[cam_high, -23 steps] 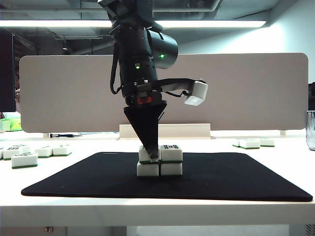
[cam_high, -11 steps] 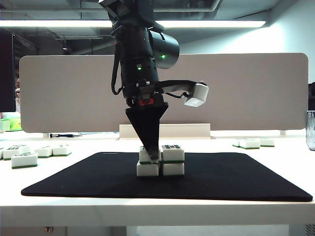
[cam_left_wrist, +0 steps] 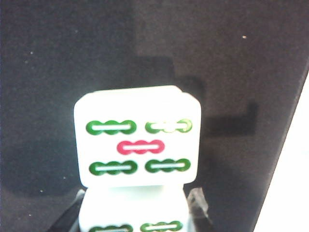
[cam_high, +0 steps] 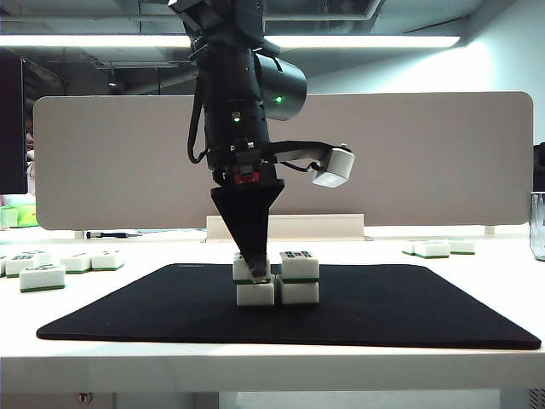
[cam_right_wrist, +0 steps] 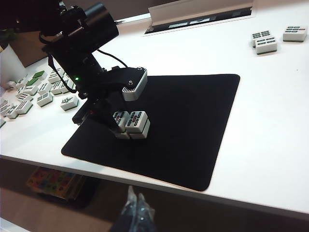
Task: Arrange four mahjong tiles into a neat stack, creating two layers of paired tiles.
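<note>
left gripper (cam_high: 253, 271) clamps the upper-left tile (cam_high: 252, 267), skewed on the stack (cam_high: 277, 279) mid-mat (cam_high: 426, 307); right gripper (cam_right_wrist: 136, 203) idle, seemingly shut.

An office-like robot test space: a white desk (cam_high: 477, 341) carries a black rectangular cloth mat (cam_high: 409, 307), backed by a long beige rounded partition panel (cam_high: 426, 153), under fluorescent strip lights (cam_high: 366, 41) and exposed ceiling pipes (cam_high: 341, 13).

- white desk (cam_high: 477, 341), black mat (cam_high: 409, 315) centered on it
- pale divider panel (cam_high: 443, 162) along desk's far edge
- ceiling strip light (cam_high: 366, 41), exposed pipes above
- spare tiles (cam_high: 51, 266) near desk's left edge, more (cam_high: 438, 248) toward right far corner
</note>
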{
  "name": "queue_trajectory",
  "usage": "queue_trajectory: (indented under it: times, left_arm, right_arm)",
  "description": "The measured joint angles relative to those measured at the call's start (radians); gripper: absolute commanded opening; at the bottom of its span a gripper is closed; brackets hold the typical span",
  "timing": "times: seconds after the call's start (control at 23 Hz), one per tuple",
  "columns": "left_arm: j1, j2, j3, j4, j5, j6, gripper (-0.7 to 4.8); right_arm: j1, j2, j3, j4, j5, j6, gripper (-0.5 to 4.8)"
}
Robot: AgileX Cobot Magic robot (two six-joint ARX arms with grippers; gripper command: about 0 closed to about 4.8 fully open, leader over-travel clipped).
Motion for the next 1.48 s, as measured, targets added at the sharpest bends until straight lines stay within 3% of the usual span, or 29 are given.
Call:
queue_trajectory:
  times: [0.48, 0.7, 0.87, 1.09, 1.13, 1.17, 1.26, 1.48]
  left_arm:
    - [0.000, 0.000, 0.000, 0.000, 0.000, -0.003, 0.94]
    - [0.000, 0.000, 0.000, 0.000, 0.000, -0.041, 0.94]
    - [0.000, 0.000, 0.000, 0.000, 0.000, -0.045, 1.74]
    - [-0.001, 0.000, 0.000, 0.000, -0.001, -0.055, 1.92]
    - [-0.001, 0.000, 0.000, 0.000, -0.001, -0.076, 2.12]
    - [-0.001, 0.000, 0.000, 0.000, -0.001, -0.082, 2.74]
    - [-0.001, 0.003, 0.002, -0.004, -0.002, -0.090, 3.10]
    - [-0.001, 0.006, 0.005, -0.010, -0.005, -0.090, 3.10]
  right_arm:
    - [0.000, 0.000, 0.000, 0.000, 0.000, 0.000, -0.01]
    - [0.000, 0.000, 0.000, 0.000, 0.000, 0.000, -0.01]
    - [0.000, 0.000, 0.000, 0.000, 0.000, 0.000, -0.01]
    - [0.000, 0.000, 0.000, 0.000, 0.000, 0.000, -0.01]
    - [0.000, 0.000, 0.000, 0.000, 0.000, 0.000, -0.01]
    - [0.000, 0.000, 0.000, 0.000, 0.000, 0.000, -0.01]
    - [0.000, 0.000, 0.000, 0.000, 0.000, 0.000, -0.01]
    - [0.000, 0.000, 0.000, 0.000, 0.000, 0.000, -0.01]
